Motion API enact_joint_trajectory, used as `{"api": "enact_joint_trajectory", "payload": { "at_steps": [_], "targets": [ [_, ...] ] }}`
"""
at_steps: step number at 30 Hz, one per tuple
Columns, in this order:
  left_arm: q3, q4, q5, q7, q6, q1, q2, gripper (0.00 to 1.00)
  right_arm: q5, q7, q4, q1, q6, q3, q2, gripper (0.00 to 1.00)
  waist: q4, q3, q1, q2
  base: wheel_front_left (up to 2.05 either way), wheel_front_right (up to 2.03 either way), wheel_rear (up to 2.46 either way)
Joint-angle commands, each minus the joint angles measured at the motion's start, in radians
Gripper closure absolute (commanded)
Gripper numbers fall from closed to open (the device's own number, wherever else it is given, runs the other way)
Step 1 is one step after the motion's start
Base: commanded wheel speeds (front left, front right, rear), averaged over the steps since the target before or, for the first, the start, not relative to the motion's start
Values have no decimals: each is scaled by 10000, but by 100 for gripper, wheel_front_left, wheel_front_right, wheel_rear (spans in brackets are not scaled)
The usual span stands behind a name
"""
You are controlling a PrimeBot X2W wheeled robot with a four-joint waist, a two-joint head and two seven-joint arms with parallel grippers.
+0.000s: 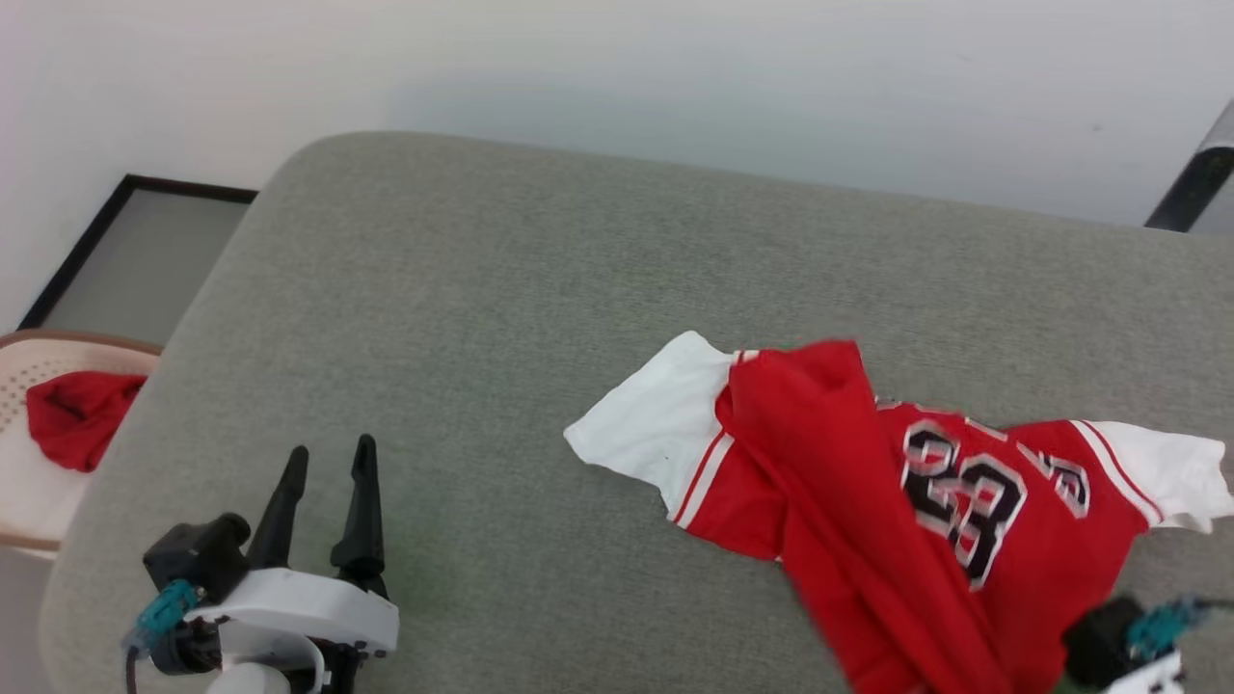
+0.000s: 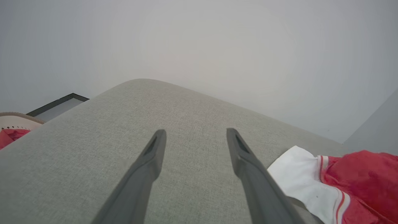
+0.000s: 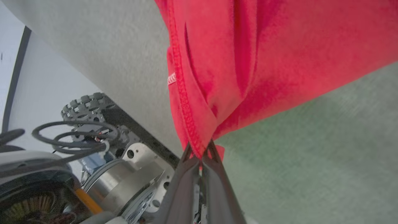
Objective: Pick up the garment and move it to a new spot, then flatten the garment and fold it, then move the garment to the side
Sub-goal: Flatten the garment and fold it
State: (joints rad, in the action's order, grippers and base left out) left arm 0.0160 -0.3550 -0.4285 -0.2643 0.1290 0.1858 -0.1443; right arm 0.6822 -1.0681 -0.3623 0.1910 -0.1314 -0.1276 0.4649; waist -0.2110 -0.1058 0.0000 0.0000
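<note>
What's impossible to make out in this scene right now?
Head view: jersey hem runs off the bottom edge; a folded flap covers part of its front.
Head view: basket cut off by the left edge and the cushion.
Right wrist view: right gripper's closed fingers hide how much hem they pinch.

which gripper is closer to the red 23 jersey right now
Right. The right gripper is shut on the jersey, pinching its red hem. The left gripper is open over the grey cushion, apart from the jersey and off to its left.
</note>
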Motion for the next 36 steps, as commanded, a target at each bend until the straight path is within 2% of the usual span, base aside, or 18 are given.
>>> {"api": "enact_joint_trajectory", "payload": {
  "at_steps": [1,9,15,16,17,23,29,36],
  "targets": [
    [-11,-10,-25,9,26,54,-36,0,92,-78,-112,280,14,82,-95,100,113,-38,0,0,0,0,0],
    [-137,-152,-123,9,27,140,-69,0,30,-490,428,1450,14,185,-559,100,220,-143,0,0,0,0,0],
    [-167,-258,-174,7,28,205,-111,0,-264,39,1055,1207,14,45,-791,100,252,-171,0,0,0,0,0],
    [-167,-281,-177,9,28,212,-119,0,-278,313,1133,1078,14,-25,-858,62,269,-168,0,0,0,0,0],
    [-172,-306,-170,9,28,223,-130,0,-415,606,1266,953,14,-9,-877,0,284,-165,0,0,0,0,0],
    [-135,-380,-174,10,9,107,-243,0,-284,1324,1579,529,14,-203,-774,0,486,91,0,0,0,0,0],
    [-98,-275,-194,68,-41,-78,-425,0,144,1954,999,286,14,14,-613,0,782,457,0,0,0,0,0],
    [-153,27,-257,259,-50,-278,-637,0,-605,4000,631,-301,14,382,-693,0,1250,667,0,0,0,0,0]
  ]
}}
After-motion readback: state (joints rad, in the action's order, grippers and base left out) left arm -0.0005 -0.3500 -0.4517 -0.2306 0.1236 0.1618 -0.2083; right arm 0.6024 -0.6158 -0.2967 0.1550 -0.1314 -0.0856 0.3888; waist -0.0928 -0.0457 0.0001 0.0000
